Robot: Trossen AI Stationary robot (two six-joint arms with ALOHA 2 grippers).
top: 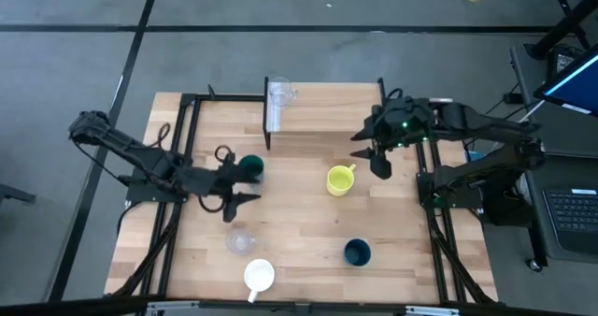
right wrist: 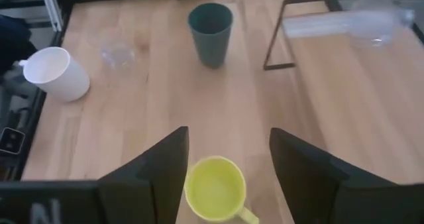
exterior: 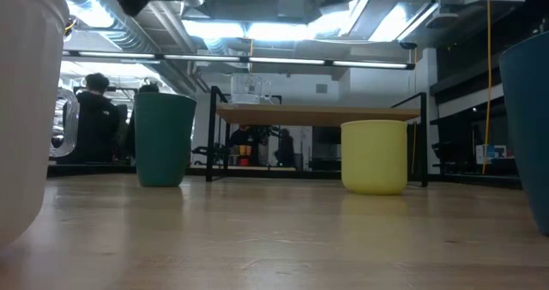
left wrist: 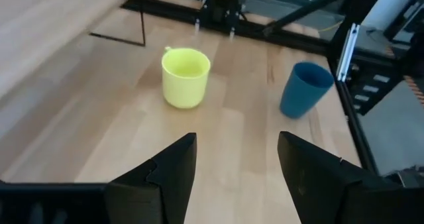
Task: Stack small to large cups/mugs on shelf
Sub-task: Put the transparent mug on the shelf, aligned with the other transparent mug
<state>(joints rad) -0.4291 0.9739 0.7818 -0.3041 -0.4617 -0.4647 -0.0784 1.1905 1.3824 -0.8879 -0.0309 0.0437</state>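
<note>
left gripper (top: 234, 187) fingers apart beside teal cup (top: 251, 165) | right gripper (top: 366, 152) fingers apart near yellow mug (top: 338, 180)

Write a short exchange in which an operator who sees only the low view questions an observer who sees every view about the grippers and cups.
Operator: I see only parts of the grippers. Is either one holding a cup?
Observer: Neither. The left gripper and the right gripper are both open and empty.
Operator: I count two clear cups, one up on the shelf. Is the other on the table?
Observer: Yes, a second clear cup stands on the table close to the white mug.
</note>
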